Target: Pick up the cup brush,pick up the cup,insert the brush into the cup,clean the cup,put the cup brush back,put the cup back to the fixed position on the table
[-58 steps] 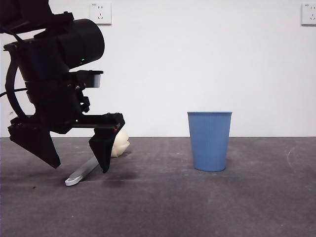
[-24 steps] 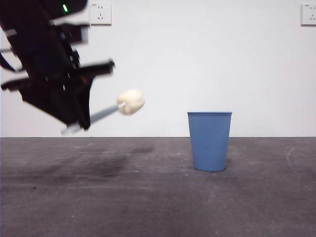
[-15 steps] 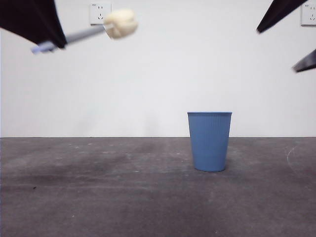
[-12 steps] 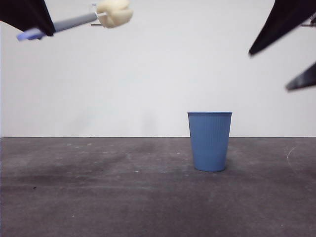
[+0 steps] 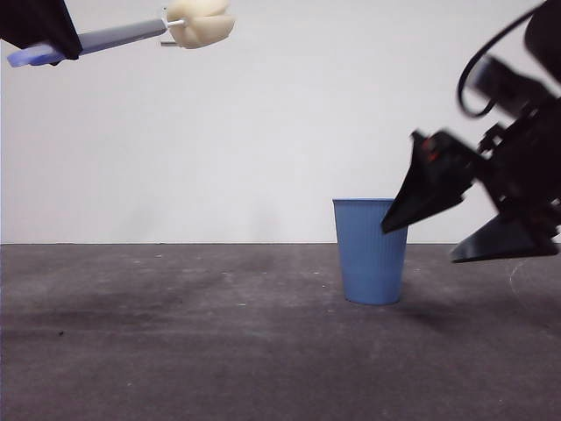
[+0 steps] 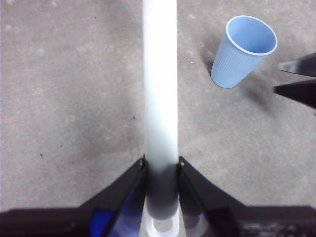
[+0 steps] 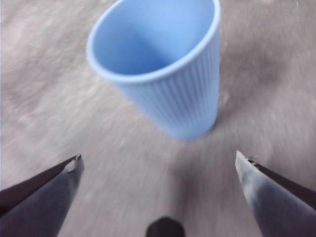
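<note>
Left end effector (image 6: 160,168) pinches the cup brush (image 6: 159,89) by its handle, jaws pressed on both sides of the shaft. In the front view it sits at the top left corner, mostly cut off – only a black wedge (image 5: 39,26) shows. The brush (image 5: 123,37) is held high above the table, roughly level, sponge head (image 5: 200,22) pointing toward the centre and clipped by the top edge. The looped handle end pokes out behind the jaw, bluish and blurred. In the left wrist view the handle is washed out to plain white and runs out of frame, so the sponge head is not visible there.

The cup (image 5: 372,251) stands upright on the table (image 5: 175,351), right of centre, mouth open and nothing inside it (image 7: 163,64).

Right end effector (image 5: 456,224) is low at the right side, just beside the cup – jaws spread wide, apart from the cup. In the front view one jaw tip overlaps the cup's upper right edge; it is in front of it. It is motion-blurred and partly cut off by the right edge. The right wrist view is also blurred: the cup sits between and beyond the two open jaw tips (image 7: 163,163). Its tips also show at the edge of the left wrist view (image 6: 296,79).
</note>
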Motion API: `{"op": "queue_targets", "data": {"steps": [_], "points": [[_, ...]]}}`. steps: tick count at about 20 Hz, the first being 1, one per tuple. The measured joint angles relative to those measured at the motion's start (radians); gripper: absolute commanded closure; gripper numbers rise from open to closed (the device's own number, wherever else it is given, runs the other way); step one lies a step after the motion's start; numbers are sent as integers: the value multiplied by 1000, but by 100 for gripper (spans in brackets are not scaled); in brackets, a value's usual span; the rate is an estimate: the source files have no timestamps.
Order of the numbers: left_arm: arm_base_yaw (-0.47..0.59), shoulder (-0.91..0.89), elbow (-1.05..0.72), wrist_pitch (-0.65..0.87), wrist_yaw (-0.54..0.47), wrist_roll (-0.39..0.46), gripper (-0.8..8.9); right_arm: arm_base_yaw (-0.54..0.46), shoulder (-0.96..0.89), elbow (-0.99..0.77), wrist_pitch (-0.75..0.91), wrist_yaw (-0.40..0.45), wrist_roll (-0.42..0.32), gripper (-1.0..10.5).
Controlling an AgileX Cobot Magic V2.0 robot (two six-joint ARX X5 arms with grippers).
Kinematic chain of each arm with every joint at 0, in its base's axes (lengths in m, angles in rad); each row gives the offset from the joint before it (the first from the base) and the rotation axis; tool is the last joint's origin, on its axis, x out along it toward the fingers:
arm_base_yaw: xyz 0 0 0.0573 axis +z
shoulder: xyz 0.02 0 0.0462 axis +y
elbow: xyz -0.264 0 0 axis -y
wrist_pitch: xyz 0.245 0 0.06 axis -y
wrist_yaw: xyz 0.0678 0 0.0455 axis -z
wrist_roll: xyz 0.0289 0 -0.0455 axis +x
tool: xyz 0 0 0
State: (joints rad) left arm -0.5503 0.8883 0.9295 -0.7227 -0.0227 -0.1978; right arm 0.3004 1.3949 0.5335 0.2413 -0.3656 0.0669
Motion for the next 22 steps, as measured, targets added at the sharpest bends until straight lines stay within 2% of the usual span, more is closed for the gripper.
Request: {"op": "queue_targets", "data": {"steps": [5, 12, 18, 20, 22], "points": [[0, 0, 0, -11, 0, 4, 822, 41, 167, 0, 249, 55, -16, 322], [0, 0, 0, -10, 0, 4, 822, 66, 328, -1, 510, 95, -30, 323], [0, 0, 0, -10, 0, 4, 822, 70, 451, 1, 674, 108, -18, 328], [0, 0, 0, -10, 0, 4, 822, 79, 471, 11, 681, 111, -14, 396], [0, 0, 0, -10, 0, 4, 822, 82, 471, 30, 689, 116, -11, 415]]}}
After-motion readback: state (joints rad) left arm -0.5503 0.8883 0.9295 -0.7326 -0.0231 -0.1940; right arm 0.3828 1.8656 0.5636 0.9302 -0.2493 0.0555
